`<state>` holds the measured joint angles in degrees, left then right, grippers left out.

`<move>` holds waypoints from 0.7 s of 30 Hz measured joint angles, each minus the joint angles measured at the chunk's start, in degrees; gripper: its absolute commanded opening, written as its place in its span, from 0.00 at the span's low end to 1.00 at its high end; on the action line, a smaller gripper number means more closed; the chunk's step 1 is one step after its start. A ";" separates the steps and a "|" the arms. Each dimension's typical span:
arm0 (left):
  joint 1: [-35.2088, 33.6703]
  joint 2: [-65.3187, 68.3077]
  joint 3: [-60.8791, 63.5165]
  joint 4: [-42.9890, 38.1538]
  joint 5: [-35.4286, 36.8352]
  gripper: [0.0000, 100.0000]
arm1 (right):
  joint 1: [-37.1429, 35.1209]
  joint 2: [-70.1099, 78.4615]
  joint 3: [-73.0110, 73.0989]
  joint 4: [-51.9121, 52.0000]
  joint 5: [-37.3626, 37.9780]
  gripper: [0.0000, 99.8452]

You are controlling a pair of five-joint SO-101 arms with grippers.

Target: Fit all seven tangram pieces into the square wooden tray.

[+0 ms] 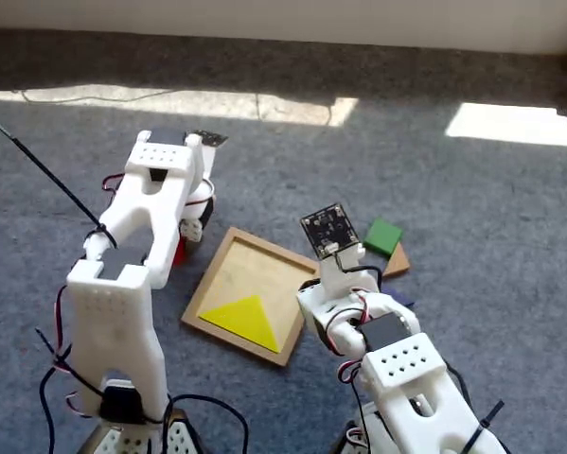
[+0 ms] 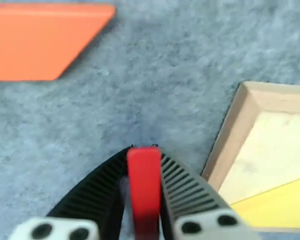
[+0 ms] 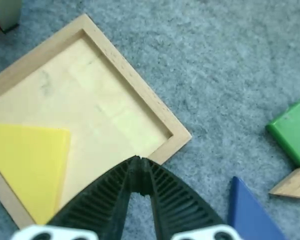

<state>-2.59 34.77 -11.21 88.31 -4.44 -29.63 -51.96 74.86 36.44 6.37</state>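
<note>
Left claw point(image 2: 143, 150) gripping red piece point(image 2: 143, 190), jaws clamped on it | hovering just left of tray point(image 2: 225, 145), seemingly above carpet point(image 2: 155, 85) | tray lying rightward, yellow triangle point(image 2: 275, 205) sitting inside | right claw point(image 3: 139, 162) pinched closed, empty, idling over tray's right rim

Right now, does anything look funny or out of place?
Nothing looks broken. Only the yellow triangle lies in the square wooden tray; the green square block and orange parallelogram lie loose on the grey carpet.
</note>
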 measured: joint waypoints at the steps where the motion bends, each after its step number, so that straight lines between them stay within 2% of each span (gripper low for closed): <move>1: -0.09 -1.05 0.00 0.70 0.00 0.00 | 0.00 0.00 0.00 0.00 0.00 0.00; 7: 1.14 -11.16 2.02 4.13 0.18 0.00 | 0.00 0.00 0.00 0.00 0.00 0.00; 10: 5.54 -16.79 5.98 4.48 0.53 0.00 | 0.79 0.00 0.00 0.00 0.00 0.00; 13: 11.43 -21.98 10.73 4.22 3.78 0.00 | 3.52 0.00 0.00 0.00 0.00 0.00; 17: 18.29 -27.52 17.23 0.35 7.12 0.00 | 8.53 0.00 0.00 0.00 0.00 0.00; 21: 21.63 -29.89 22.68 -5.45 9.58 0.00 | 13.63 0.00 0.00 0.00 -1.58 0.00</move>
<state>19.03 4.88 11.47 82.86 5.14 -16.00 -51.96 74.86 36.44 4.79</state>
